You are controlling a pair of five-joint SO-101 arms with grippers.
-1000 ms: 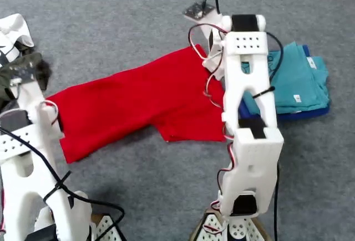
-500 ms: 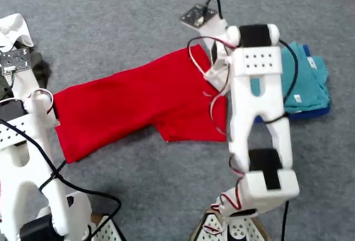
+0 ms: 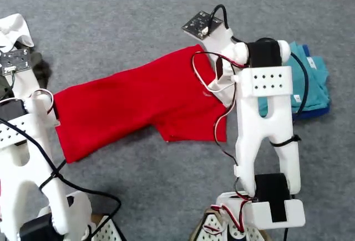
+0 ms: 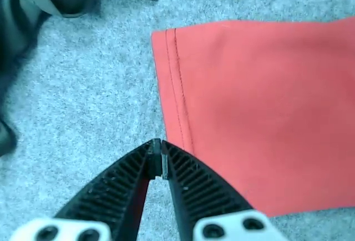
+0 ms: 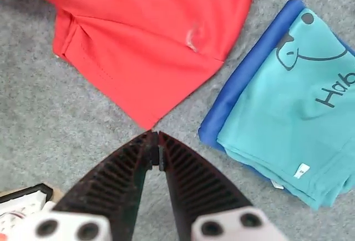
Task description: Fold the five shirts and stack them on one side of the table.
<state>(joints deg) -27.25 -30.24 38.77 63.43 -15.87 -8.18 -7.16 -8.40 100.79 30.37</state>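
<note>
We see the red shirt (image 3: 138, 105) spread flat across the middle of the grey desk (image 3: 111, 25). Our left fingers (image 4: 125, 183) are pressed together with nothing between them, tips at the shirt's hemmed left edge. Our right fingers (image 5: 122, 174) are likewise closed and empty, over the shirt's near right corner. At the right a folded teal shirt (image 3: 310, 80) lies on a folded blue shirt (image 5: 230, 100); a dark shirt (image 4: 33, 8) sits far left
</note>
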